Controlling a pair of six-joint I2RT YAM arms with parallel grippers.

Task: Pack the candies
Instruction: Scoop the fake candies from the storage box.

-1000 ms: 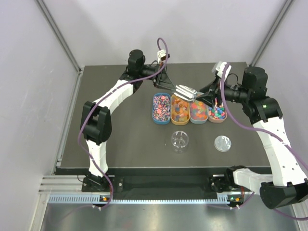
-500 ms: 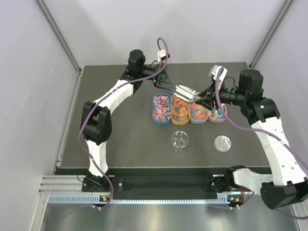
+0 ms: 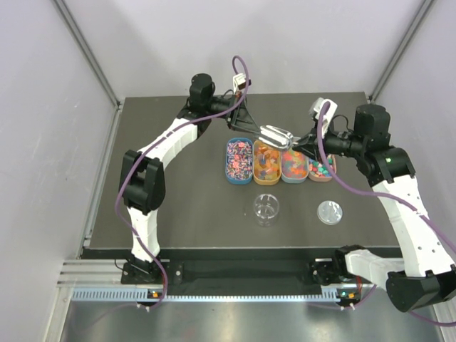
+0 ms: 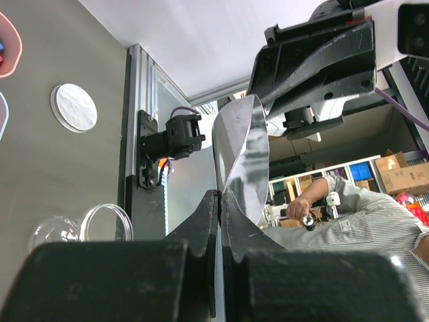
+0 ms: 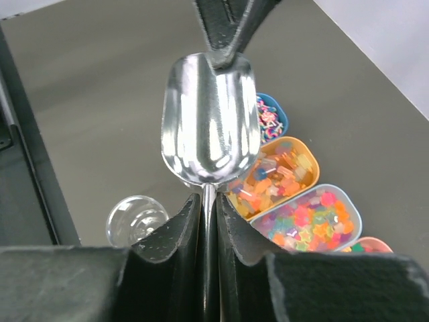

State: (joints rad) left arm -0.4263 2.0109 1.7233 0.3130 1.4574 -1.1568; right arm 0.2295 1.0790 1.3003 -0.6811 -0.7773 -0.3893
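Start at the near side of the tabletop (image 3: 185, 206). The clear jar (image 3: 267, 208) stands upright there, with the clear lid (image 3: 329, 211) lying flat to its right, well apart. Just beyond them, locate the four oval trays (image 3: 228, 164), set side by side in a close row. The candies (image 3: 267, 165) lie inside these trays, a different kind in each.

Above the far ends of the two middle trays, find the metal scoop (image 3: 274, 135), held off the tabletop. The candies sit below both tools and slightly nearer the arm bases than the scoop bowl; neither tool touches them. The right tool (image 5: 209, 201) is clamped on the scoop handle, one finger against each side. The left tool (image 4: 220, 201) is closed on the front rim of the scoop bowl, reaching in from the far left.

From above, the scoop and the right tool cover the far ends of some trays, and single candies are too small to tell apart. In the right wrist view, the scoop hides most of the blue tray (image 5: 284, 122), and the rightmost tray (image 5: 375, 243) is mostly hidden behind the tool's own body. The left wrist view shows only slivers of tray rim at its left edge.
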